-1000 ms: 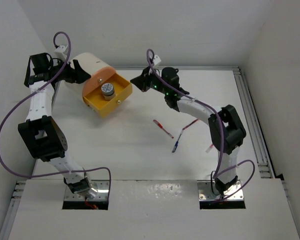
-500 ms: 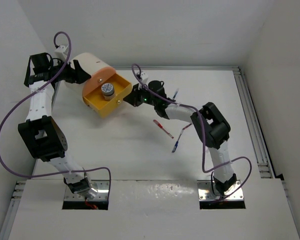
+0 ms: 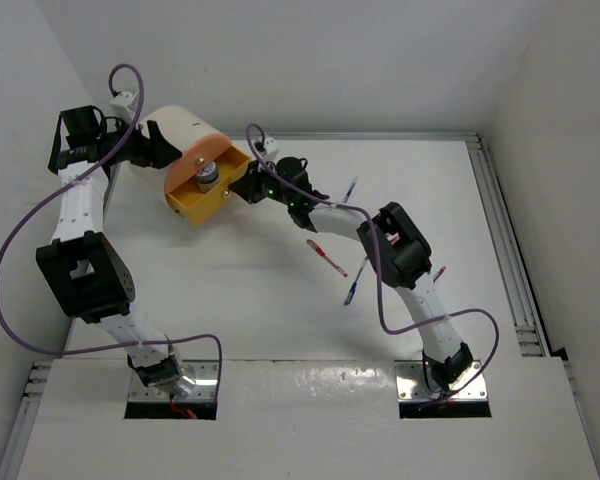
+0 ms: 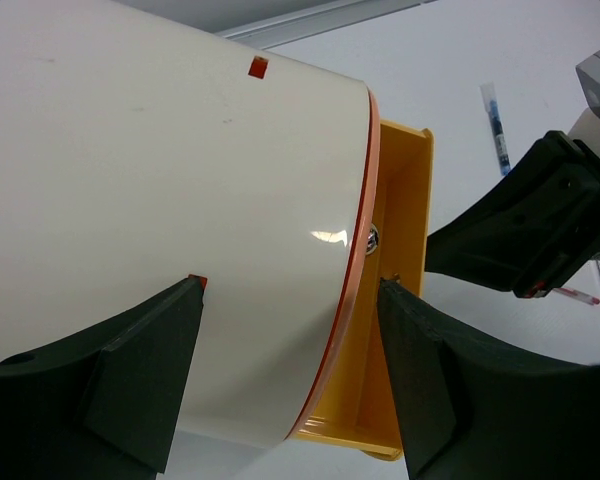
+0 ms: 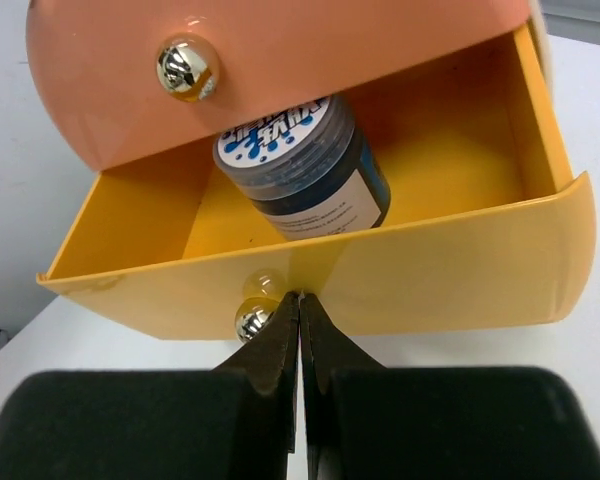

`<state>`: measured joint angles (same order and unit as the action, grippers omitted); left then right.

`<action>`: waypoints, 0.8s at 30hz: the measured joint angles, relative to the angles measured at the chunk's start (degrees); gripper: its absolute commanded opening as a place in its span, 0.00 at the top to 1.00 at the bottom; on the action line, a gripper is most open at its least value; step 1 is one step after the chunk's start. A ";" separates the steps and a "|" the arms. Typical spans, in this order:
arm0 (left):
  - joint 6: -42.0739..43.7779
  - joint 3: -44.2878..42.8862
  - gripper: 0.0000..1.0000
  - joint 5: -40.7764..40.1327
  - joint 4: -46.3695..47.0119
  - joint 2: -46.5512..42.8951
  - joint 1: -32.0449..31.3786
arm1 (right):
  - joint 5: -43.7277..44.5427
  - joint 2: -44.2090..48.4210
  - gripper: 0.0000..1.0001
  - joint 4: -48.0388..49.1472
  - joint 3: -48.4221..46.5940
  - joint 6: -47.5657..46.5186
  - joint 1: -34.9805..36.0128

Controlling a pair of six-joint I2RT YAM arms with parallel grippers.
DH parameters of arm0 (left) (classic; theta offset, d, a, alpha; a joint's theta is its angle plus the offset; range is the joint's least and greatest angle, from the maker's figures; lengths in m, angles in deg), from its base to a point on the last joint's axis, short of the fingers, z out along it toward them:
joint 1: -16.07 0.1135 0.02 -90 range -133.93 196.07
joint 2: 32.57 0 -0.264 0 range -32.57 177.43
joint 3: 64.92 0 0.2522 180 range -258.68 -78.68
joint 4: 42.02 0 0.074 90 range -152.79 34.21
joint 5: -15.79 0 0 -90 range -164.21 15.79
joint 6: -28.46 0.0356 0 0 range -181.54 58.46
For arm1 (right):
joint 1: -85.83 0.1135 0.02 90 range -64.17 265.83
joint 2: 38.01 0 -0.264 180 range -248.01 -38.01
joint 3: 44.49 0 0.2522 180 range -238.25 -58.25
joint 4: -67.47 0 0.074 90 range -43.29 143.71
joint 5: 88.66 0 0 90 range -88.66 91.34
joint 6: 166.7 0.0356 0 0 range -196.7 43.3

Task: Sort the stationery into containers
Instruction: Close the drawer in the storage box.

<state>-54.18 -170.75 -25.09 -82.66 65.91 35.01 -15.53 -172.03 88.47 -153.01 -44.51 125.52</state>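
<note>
The container (image 3: 185, 125) is a cream-white cylinder at the back left with a yellow drawer (image 3: 205, 200) pulled out of its front. The blue-and-white tub (image 3: 210, 172) lies in that drawer, and it also shows in the right wrist view (image 5: 300, 170). My right gripper (image 3: 242, 180) is shut and empty, its tips (image 5: 300, 295) pressed on the yellow drawer front (image 5: 460, 270) beside a silver knob (image 5: 252, 320). My left gripper (image 4: 285, 285) is open, its fingers straddling the container's body (image 4: 160, 170) and the drawer's side. A red pen (image 3: 327, 257) and two blue pens (image 3: 351, 292) (image 3: 352, 188) lie on the table.
An orange drawer front with a silver knob (image 5: 185, 68) sits above the open yellow drawer. Another red pen (image 3: 438, 273) lies right of the right arm. The right arm stretches across the table's middle. White walls close the left, back and right sides.
My right arm has reached left from the table's middle to the yellow drawer front, its gripper shut. The drawer has slid partly back into the container. The left arm has not moved.
</note>
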 measured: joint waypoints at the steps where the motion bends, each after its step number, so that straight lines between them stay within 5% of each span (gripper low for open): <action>1: 0.17 0.00 0.24 0.02 -0.04 0.00 0.00 | 0.39 -0.72 1.00 0.04 -1.03 0.02 0.24; 17: 2.54 1.55 0.25 1.44 1.70 -0.02 -0.02 | 10.93 -17.33 1.00 1.81 -24.09 0.46 3.23; 24: 3.67 1.60 0.24 0.79 2.08 0.07 -0.11 | 15.21 -19.80 0.81 2.40 -26.01 0.61 4.00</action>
<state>-50.51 -169.15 -24.30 -80.58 65.98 34.90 -0.31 -191.83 90.88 -179.02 -43.90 129.52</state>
